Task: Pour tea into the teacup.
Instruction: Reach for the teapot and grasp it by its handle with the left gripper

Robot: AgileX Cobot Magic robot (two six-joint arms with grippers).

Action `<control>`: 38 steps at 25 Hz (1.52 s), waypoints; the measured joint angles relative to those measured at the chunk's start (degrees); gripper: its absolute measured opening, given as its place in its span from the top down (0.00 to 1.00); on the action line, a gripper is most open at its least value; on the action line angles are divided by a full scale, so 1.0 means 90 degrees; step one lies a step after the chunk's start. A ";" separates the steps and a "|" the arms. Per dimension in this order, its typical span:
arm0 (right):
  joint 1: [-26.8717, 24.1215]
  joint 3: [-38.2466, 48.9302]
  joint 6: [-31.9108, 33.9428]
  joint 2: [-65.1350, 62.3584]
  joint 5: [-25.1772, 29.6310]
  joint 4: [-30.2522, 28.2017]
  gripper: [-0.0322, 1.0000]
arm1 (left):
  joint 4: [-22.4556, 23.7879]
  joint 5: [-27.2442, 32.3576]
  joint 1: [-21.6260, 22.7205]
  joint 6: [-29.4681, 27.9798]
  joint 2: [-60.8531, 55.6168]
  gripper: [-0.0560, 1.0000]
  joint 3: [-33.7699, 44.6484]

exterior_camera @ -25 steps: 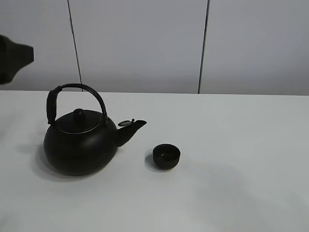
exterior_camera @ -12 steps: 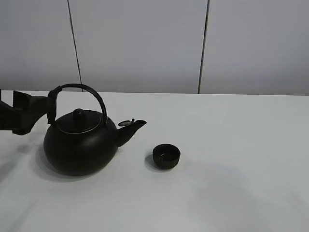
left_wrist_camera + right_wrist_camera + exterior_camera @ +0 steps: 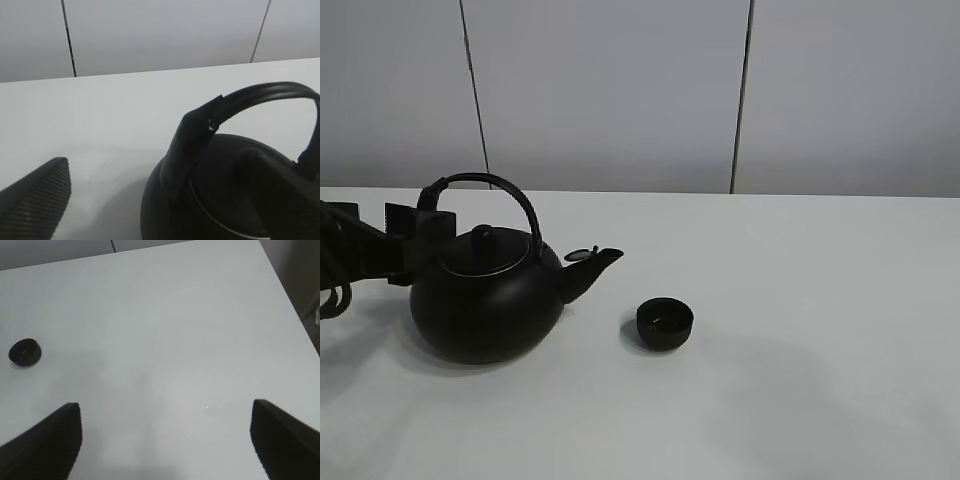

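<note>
A big round black kettle point(image 3: 485, 305) with an arched handle point(image 3: 510, 190) stands on the white table, left of centre, with its spout towards the teacup point(image 3: 665, 323). The teacup is small, low and matte black, and stands just right of the spout. My left gripper point(image 3: 418, 240) reaches in from the left and is open at the left end of the handle. The left wrist view shows the handle point(image 3: 250, 95) and kettle body point(image 3: 200, 210) close up, with one ribbed finger point(image 3: 37, 200) off to the side. My right gripper point(image 3: 165, 440) is open and empty, far from the teacup point(image 3: 24, 351).
The white table point(image 3: 820, 300) stretches to the right of the teacup. A grey panelled wall point(image 3: 620, 90) stands behind it. The right wrist view shows the table's edge point(image 3: 287, 295) with a dark gap beyond.
My left gripper has come down from the upper left and moved right, up to the left end of the kettle handle. The kettle and teacup have not moved.
</note>
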 joint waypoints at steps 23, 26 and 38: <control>0.0000 0.0000 0.0000 0.0000 0.0000 0.0000 0.36 | 0.0205 0.0756 0.0200 -0.0107 0.0207 0.29 -0.0621; 0.0000 0.0000 0.0000 0.0000 0.0000 0.0000 0.36 | 0.0227 0.0740 0.0200 -0.0115 0.0256 0.29 -0.0670; 0.0000 0.0000 0.0000 0.0000 0.0000 0.0000 0.36 | 0.0441 0.0699 0.0276 -0.0156 0.0639 0.32 -0.1090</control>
